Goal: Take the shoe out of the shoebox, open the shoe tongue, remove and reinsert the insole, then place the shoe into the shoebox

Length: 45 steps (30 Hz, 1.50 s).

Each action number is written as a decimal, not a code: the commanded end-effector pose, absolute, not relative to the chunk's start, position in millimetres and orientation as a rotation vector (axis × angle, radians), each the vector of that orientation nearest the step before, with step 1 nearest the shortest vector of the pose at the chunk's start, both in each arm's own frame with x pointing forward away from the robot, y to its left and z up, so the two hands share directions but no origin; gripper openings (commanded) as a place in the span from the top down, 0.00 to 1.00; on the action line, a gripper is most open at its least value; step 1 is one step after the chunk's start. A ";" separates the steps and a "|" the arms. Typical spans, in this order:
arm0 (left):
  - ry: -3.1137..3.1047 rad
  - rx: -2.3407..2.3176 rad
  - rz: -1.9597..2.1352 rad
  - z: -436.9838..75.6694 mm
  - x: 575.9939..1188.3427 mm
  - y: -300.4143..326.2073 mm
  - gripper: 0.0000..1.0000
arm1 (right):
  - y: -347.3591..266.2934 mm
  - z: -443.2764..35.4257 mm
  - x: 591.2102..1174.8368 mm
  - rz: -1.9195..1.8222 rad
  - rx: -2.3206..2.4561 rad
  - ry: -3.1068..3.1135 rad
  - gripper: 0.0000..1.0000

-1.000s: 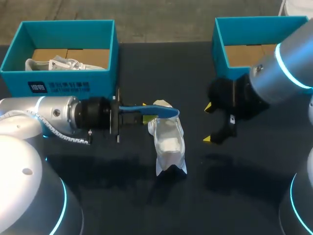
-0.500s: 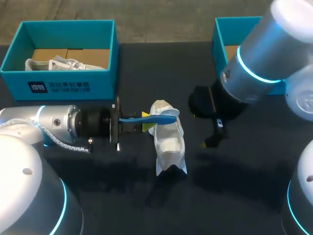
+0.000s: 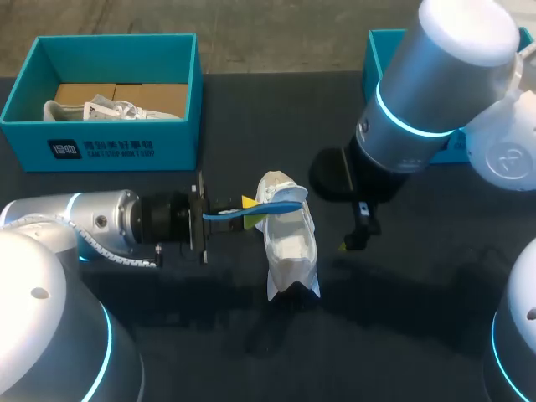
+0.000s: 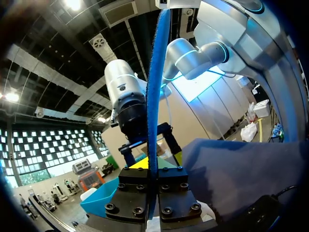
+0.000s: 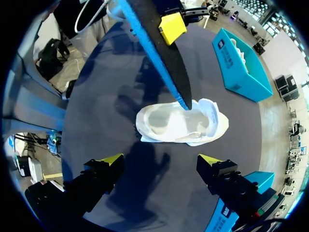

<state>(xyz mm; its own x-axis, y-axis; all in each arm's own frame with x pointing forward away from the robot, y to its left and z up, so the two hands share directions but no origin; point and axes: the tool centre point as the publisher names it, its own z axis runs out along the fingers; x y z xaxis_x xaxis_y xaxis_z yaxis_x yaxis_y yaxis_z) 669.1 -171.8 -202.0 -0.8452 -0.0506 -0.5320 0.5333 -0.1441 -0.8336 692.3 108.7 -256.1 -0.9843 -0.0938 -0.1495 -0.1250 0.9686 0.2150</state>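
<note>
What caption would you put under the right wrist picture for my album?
Open right pincer hovers over the white shoe while the left pincer holds a blue insole pointing at it.

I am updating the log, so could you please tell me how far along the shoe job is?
Done: the shoe lies on the table, outside the shoebox. In hand: the left gripper is shut on the blue insole, its tip at the shoe's opening; the right gripper hangs open above. Left: seating the insole, then boxing the shoe.
</note>
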 end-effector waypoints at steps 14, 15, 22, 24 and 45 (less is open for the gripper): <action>1.677 0.546 -2.036 -209.7 664.7 -170.3 1.00 | 102.4 -273.1 701.7 0.591 -0.227 2.891 0.00; 1.670 0.540 -2.040 -210.4 664.6 -170.4 1.00 | 102.3 -273.7 702.0 0.606 -0.222 2.882 0.00; 1.680 0.537 -2.007 -217.0 664.9 -172.6 1.00 | 97.1 -280.3 706.3 0.623 -0.219 2.879 0.00; 1.689 0.538 -1.981 -221.2 665.3 -173.6 1.00 | 95.2 -282.0 707.0 0.623 -0.223 2.877 0.00; 1.684 0.483 -1.989 -248.4 672.3 -176.6 1.00 | 100.3 -306.9 722.2 0.595 -0.276 2.885 0.00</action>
